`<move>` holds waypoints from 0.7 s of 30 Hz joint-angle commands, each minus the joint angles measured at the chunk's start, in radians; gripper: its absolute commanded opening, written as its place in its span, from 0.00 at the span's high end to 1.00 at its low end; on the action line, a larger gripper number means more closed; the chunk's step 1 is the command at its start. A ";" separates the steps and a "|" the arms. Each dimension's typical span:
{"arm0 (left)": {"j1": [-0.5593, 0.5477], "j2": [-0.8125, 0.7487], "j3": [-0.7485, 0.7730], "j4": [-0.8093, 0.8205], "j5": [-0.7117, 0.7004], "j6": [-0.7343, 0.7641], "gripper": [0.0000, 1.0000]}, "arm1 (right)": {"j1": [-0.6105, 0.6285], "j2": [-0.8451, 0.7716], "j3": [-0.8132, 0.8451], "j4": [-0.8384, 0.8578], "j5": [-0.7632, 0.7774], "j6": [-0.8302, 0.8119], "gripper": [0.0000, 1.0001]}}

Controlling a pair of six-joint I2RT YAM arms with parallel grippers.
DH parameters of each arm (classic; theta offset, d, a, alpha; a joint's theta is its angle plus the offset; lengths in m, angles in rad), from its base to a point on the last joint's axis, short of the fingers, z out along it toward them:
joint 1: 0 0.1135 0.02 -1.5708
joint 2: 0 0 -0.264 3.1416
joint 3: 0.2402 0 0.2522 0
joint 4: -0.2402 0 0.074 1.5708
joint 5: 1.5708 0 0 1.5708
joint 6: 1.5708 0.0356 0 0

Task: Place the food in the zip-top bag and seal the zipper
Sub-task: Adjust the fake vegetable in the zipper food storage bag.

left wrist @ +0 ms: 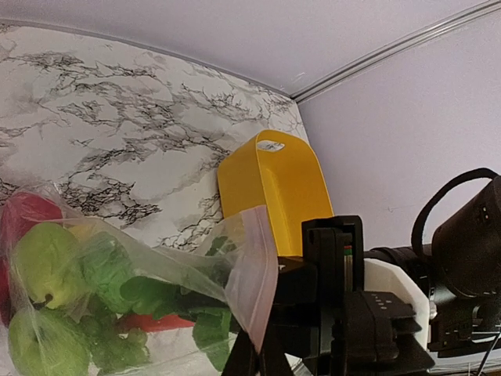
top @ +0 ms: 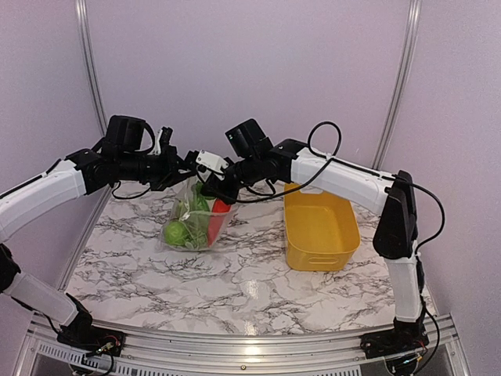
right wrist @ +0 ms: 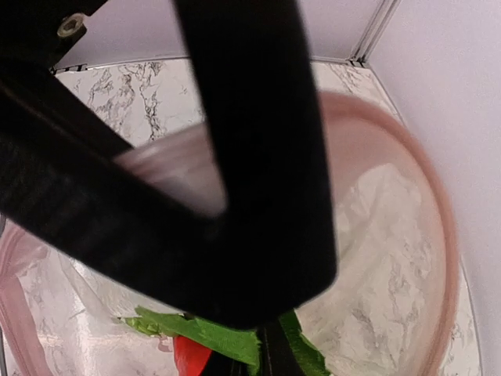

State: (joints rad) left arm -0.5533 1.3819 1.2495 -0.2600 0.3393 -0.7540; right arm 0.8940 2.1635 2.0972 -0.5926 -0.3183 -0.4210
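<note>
My left gripper [top: 186, 169] clamps the zip-top bag [top: 194, 227]; food [top: 177, 233] hanging beneath could drag it loose.

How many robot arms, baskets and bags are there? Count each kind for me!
Robot arms: 2 (left arm, right arm)
Yellow basket: 1
Zip-top bag: 1
Total: 4
</note>
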 commanded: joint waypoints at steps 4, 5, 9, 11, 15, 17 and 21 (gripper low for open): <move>0.006 -0.003 0.097 -0.031 0.096 0.094 1.00 | -0.010 -0.061 -0.024 -0.011 0.116 -0.028 0.66; 0.006 -0.001 0.109 -0.047 0.095 0.103 1.00 | -0.009 -0.063 -0.011 -0.020 0.106 -0.031 0.58; 0.006 -0.002 0.123 -0.081 0.068 0.121 0.99 | -0.008 -0.093 0.035 -0.070 0.009 -0.038 0.41; 0.006 0.004 0.129 -0.089 0.070 0.124 0.99 | -0.008 -0.129 0.036 -0.094 -0.033 -0.047 0.37; 0.006 0.011 0.132 -0.099 0.072 0.129 1.00 | -0.008 -0.223 0.012 -0.116 -0.061 -0.070 0.31; 0.006 0.013 0.133 -0.100 0.074 0.131 1.00 | -0.007 -0.273 -0.014 -0.115 -0.057 -0.090 0.29; 0.006 0.018 0.135 -0.101 0.080 0.136 1.00 | -0.009 -0.357 -0.069 -0.120 -0.051 -0.157 0.27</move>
State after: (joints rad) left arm -0.5507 1.3891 1.3453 -0.3649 0.3992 -0.6426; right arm 0.8879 1.8874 2.0663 -0.6853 -0.3542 -0.5072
